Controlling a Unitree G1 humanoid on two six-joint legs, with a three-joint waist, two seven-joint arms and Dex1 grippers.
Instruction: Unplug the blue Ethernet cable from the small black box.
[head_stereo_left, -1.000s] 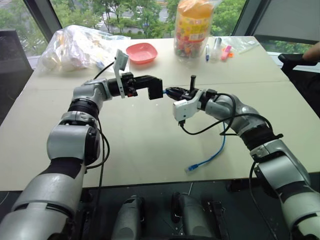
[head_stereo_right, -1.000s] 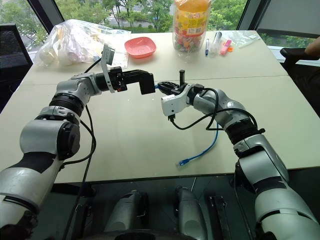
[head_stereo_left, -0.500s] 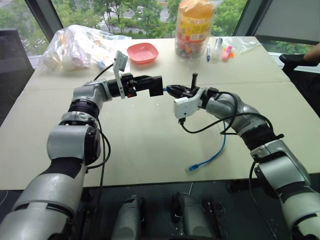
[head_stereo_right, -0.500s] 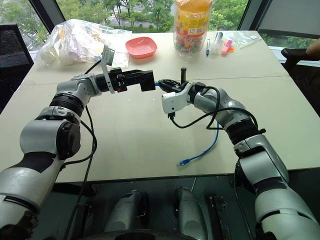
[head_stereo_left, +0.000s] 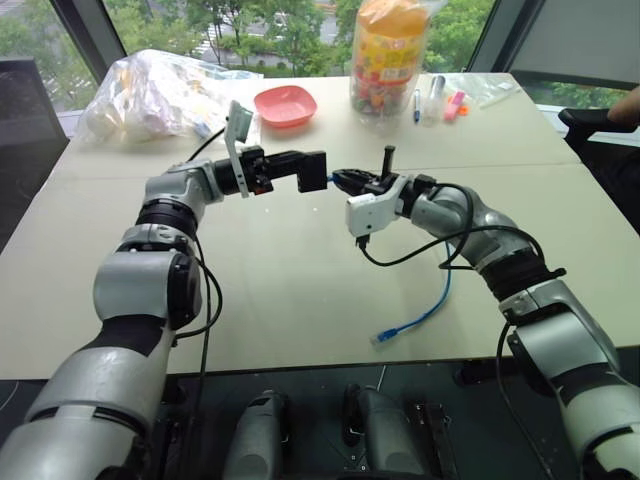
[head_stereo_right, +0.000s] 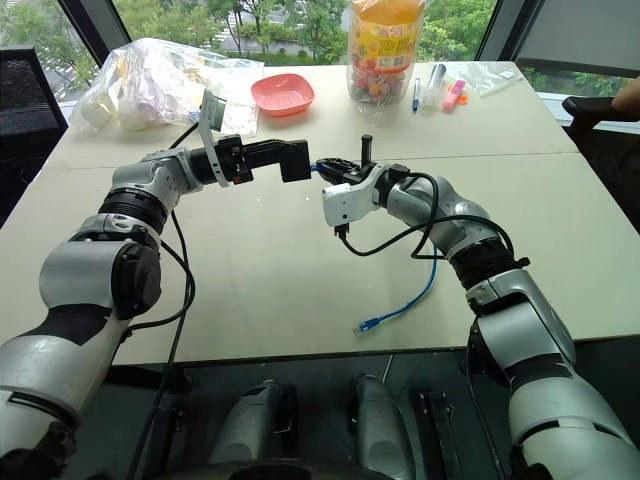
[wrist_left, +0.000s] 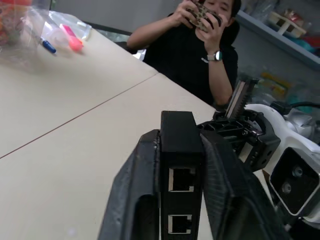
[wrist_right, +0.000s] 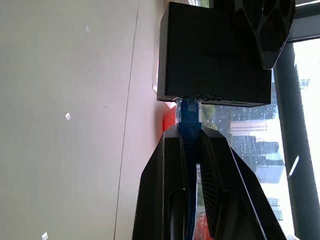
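Cable's not out yet. Mid-frame above the bench, the left pincer is clamped on the small black box, while the right pincer pinches the blue Ethernet cable just behind its plug, still seated in the port. Box and plug line up level, left-to-right across frame. What's left: pull apart.
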